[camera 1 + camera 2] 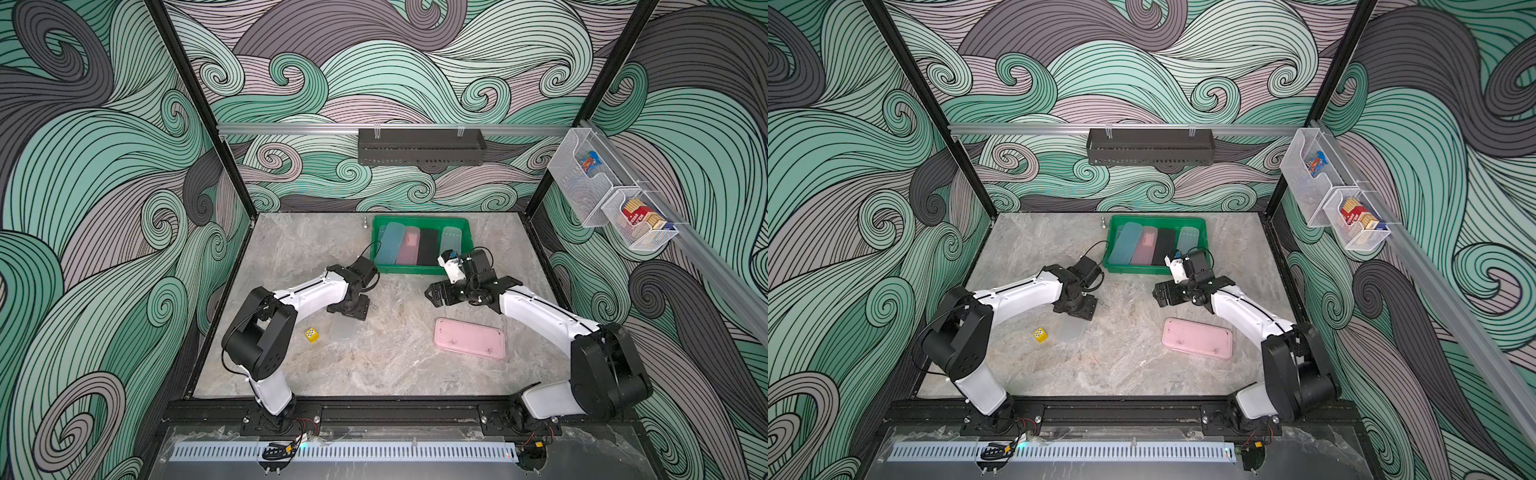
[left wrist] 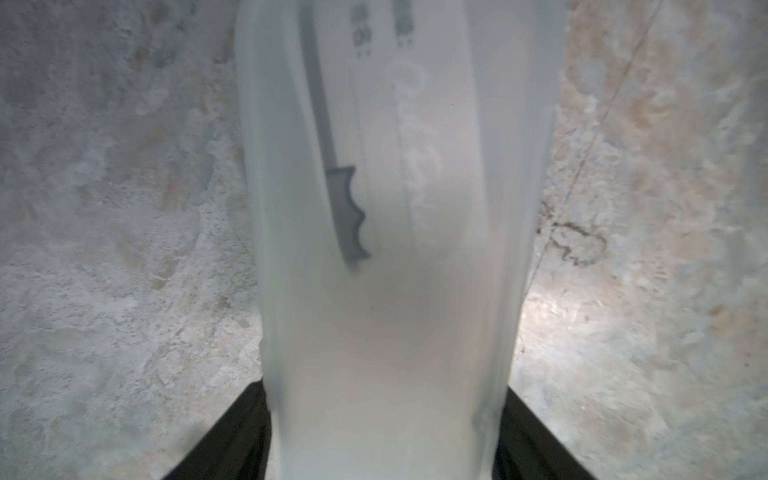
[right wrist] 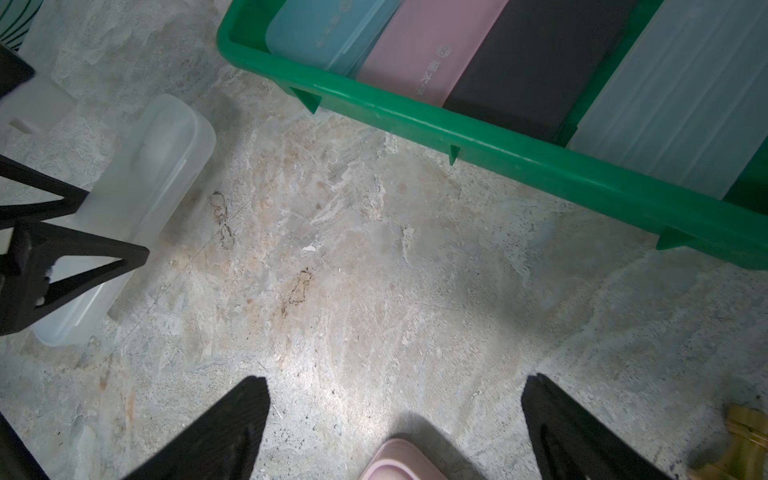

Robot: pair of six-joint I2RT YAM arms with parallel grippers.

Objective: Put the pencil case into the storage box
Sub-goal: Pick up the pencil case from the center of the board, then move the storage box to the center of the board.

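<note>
- Two cases lie outside the tray on the mottled grey stone-look tabletop (image 1: 374, 370). Nearest the robot's base, on its right side, the flat pink round-cornered plastic pencil case (image 1: 469, 337) rests with its long side crosswise, untouched.
- On the left side, a small yellow dotted die (image 1: 311, 334) sits just beside the frosted translucent plastic pencil case (image 1: 341, 330). This case is a smooth, slim, round-ended box whose long axis runs near to far.
- The left gripper (image 2: 384, 388) pinches the frosted case across its width around the middle of its length, with a black finger on each long edge. I cannot tell whether the case is clear of the tabletop.
- The right gripper (image 3: 395, 382) hangs spread wide and empty over bare tabletop, between the pink case and the tray.
- Farthest off, the shallow bright green plastic storage box (image 1: 415, 271) with its raised rim lies beyond the left gripper and to its right.
- It holds four cases abreast: a blue translucent case (image 1: 388, 243), a matte pink case (image 1: 409, 245), a black case (image 1: 429, 246) and a clear ribbed case (image 1: 451, 241).
- They lie roughly parallel to the held case, so the carry probably needs little turning: forward, rightward and over the near rim. Free floor inside looks scarce.
</note>
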